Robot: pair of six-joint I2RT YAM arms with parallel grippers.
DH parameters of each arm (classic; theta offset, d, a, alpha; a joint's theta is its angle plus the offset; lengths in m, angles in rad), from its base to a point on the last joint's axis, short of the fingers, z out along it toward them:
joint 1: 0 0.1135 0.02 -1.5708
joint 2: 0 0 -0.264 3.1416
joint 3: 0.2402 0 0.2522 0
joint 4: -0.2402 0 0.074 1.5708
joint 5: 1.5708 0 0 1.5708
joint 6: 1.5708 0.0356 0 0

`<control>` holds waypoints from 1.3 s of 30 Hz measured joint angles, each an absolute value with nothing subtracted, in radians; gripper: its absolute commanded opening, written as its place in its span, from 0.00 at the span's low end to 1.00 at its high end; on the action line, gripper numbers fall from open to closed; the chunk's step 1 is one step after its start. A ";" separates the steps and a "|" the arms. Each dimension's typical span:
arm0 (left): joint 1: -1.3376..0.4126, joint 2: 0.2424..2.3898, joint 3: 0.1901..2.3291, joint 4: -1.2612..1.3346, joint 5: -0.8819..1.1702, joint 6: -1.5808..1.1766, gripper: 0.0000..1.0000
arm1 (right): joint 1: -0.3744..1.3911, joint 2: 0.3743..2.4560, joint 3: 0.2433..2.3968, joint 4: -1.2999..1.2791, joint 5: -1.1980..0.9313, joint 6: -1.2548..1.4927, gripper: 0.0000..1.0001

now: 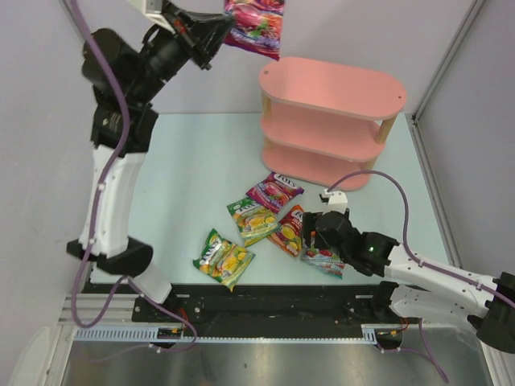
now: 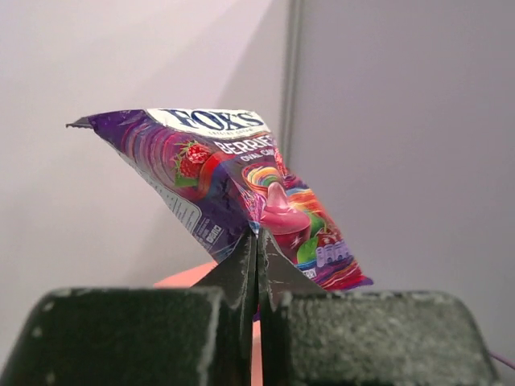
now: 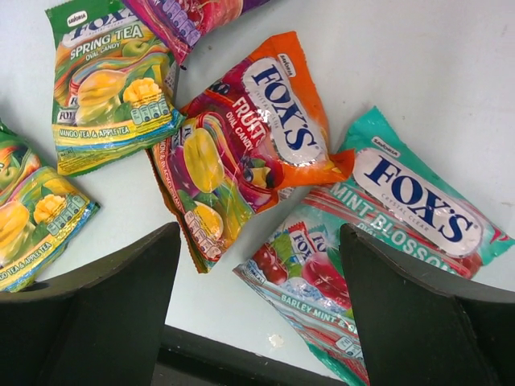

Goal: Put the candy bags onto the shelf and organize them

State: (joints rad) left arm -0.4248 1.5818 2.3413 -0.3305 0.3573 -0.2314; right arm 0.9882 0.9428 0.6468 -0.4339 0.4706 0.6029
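Observation:
My left gripper [image 1: 228, 30] is raised high at the back, shut on the lower edge of a purple-magenta candy bag [image 1: 256, 24] that hangs in the air just left of the pink shelf [image 1: 330, 84]. In the left wrist view the bag [image 2: 233, 185] stands above the closed gripper [image 2: 258, 241]. On the table lie another purple bag [image 1: 274, 191], two yellow-green bags [image 1: 252, 219] [image 1: 224, 258], a red-orange bag [image 1: 290, 230] and a teal-white bag [image 1: 323, 261]. My right gripper [image 3: 261, 265] hovers open over the red-orange bag [image 3: 241, 145] and teal-white bag [image 3: 386, 225], holding nothing.
The shelf's three tiers carry nothing. Grey walls close in the left, back and right. A black rail [image 1: 265, 299] runs along the table's near edge, just below the teal-white bag.

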 measured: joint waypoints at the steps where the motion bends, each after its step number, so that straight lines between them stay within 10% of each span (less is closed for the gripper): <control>1: -0.416 1.634 2.389 -0.306 0.409 -0.254 0.00 | 0.988 0.930 0.645 -0.442 0.475 0.604 0.84; 13: -0.437 2.080 2.413 -0.159 0.572 -0.470 0.00 | 0.988 0.793 0.633 -0.538 0.530 0.623 0.84; 39: -0.634 2.230 2.437 0.019 0.482 -0.542 0.00 | 0.988 0.714 0.590 -0.617 0.546 0.659 0.85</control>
